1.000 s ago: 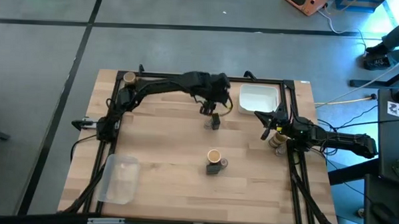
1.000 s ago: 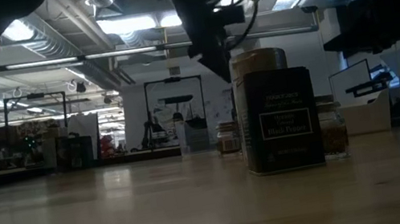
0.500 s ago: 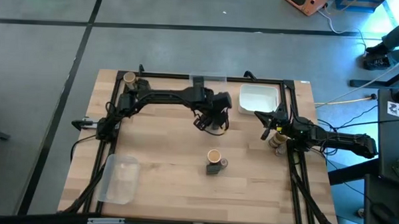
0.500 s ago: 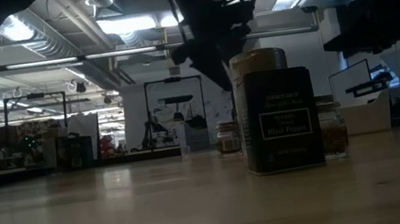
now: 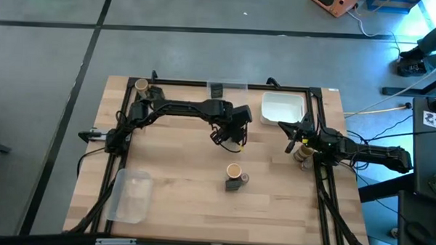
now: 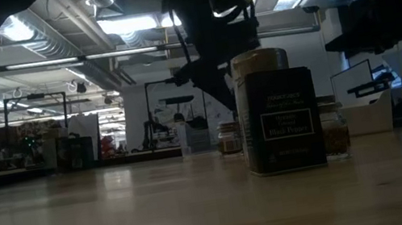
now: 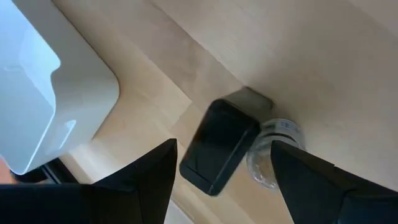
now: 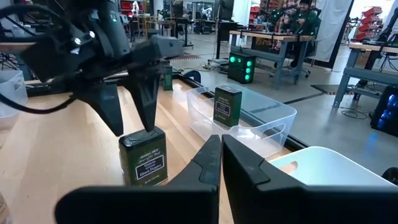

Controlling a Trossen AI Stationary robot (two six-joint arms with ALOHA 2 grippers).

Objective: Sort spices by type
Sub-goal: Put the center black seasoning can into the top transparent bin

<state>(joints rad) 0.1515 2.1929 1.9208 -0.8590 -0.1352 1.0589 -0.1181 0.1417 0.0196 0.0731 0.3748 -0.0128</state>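
Dark boxy jar [image 8: 143, 157] upright, left fingers [image 8: 130, 106] spread above it; right fingers [image 8: 219, 163] closed, empty

Two black jointed arms, matte and angular

The left arm [image 5: 182, 107] trails looped dark cables near its wrist — the right arm [image 5: 362, 151] ends in flat, tapered black fingers [image 8: 208, 165] with squared edges.

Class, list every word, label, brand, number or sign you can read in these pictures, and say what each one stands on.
"Black Pepper": on the dark, pale-edged label of the dark boxy spice tin nearest the low camera; the smaller lines above it are too blurred to read.
Label on the dark tin under the left gripper: the tin carries print, too blurred to read.
Label on the dark tin in the clear plastic tray: unreadable.
Nothing else is legible.
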